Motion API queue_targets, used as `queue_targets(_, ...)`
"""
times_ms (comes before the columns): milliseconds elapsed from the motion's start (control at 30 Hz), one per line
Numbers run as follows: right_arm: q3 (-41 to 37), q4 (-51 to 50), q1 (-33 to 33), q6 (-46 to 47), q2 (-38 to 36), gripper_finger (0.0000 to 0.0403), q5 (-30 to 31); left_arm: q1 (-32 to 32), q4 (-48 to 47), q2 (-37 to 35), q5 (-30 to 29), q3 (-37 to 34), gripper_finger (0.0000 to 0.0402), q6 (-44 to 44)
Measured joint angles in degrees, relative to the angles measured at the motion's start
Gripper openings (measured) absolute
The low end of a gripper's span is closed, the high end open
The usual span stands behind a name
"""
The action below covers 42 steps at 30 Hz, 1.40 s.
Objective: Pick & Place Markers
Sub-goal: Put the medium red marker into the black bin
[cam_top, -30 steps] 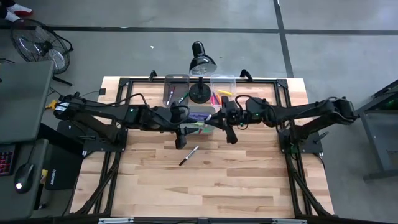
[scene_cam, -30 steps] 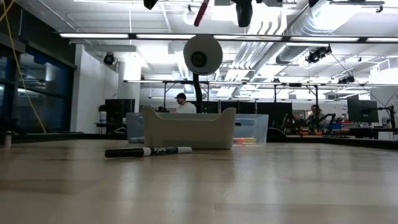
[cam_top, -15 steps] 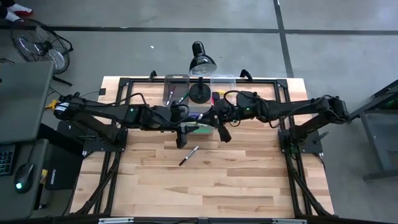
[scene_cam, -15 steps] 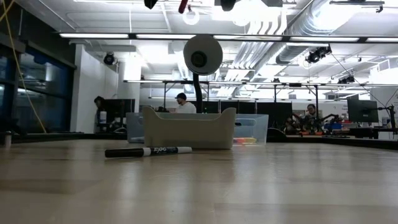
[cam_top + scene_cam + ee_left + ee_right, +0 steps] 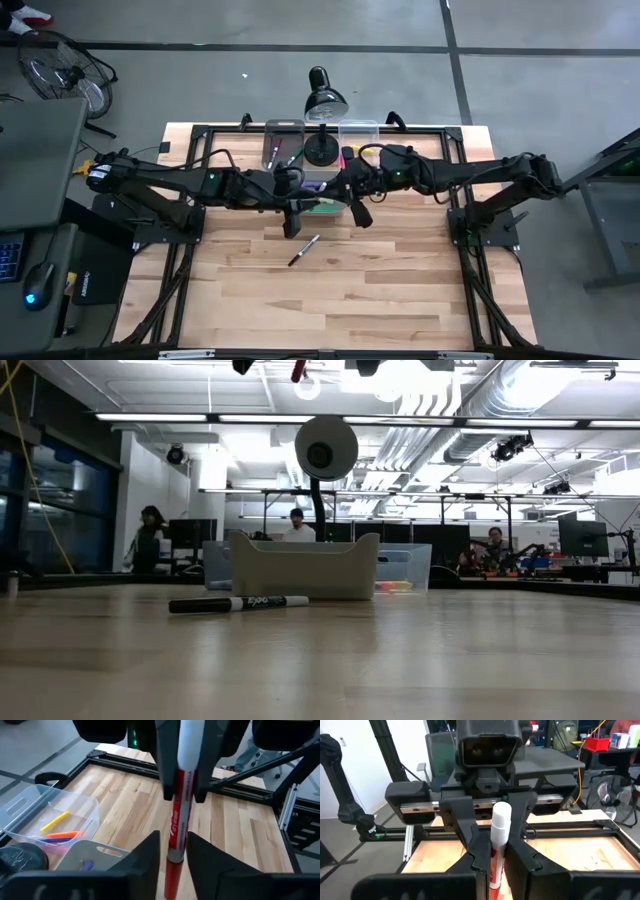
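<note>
A white-and-red marker [image 5: 175,827] stands almost upright in the air between my two grippers, white end [image 5: 501,815] up and red cap [image 5: 297,370] down. My right gripper [image 5: 183,775] is shut on it, reaching in from the table's right. My left gripper [image 5: 173,855] is open and faces it from the left, one finger on each side of the marker's lower red part; I cannot tell whether they touch. Both hover over a grey bin [image 5: 322,186] holding markers. A black marker [image 5: 304,249] lies flat on the table nearer the front. My right gripper pinches the marker's barrel [image 5: 181,785] between its two fingers, level from the table's right, fingers across it. The marker is lifted clear and nearly upright, with the white end above the fingers and the red cap end hanging below.
Two clear bins [image 5: 283,140] [image 5: 358,138] with coloured markers sit at the far edge, either side of a black desk lamp [image 5: 324,100]. The grey bin [image 5: 305,567] stands in front of them. Bare wooden table [image 5: 380,290] stretches toward the near edge. People move in the room behind.
My right gripper has carried the marker toward the table's left, up to my left gripper, and is still moving slowly. The marker has gone from tilted to nearly upright between the left fingers. The black marker has kept still.
</note>
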Motion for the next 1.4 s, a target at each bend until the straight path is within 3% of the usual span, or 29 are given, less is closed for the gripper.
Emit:
queue_targets(233,-0.02,-0.11,0.00,0.22,-0.02,0.0028,-0.09,0.00,0.28,0.00,0.58,0.00,0.0027,0.37)
queue_targets(733,-0.05,-0.45,-0.36,1.59,-0.50,0.0096,0.00,0.00,0.75,0.02,0.63,0.00,0.0030,0.35)
queue_targets(933,-0.13,-3.98,-2.32,1.62,-4.06,0.0125,-0.11,0.02,0.72,0.02,0.48,0.00,0.0030,0.33)
queue_targets(1100,-0.13,-12.16,-4.67,1.20,-10.81,0.0135,2.04,-0.04,0.24,0.02,-1.08,0.00,0.0030,0.35)
queue_targets(1300,-0.14,-30.20,-5.60,1.16,-21.01,0.0135,9.39,0.11,-4.11,0.00,-8.96,0.02,0.0030,-1.91)
queue_targets(1400,-0.13,-38.06,-5.60,3.71,-25.53,0.0135,11.54,1.97,-7.09,-0.57,-9.78,0.03,0.0030,-4.65)
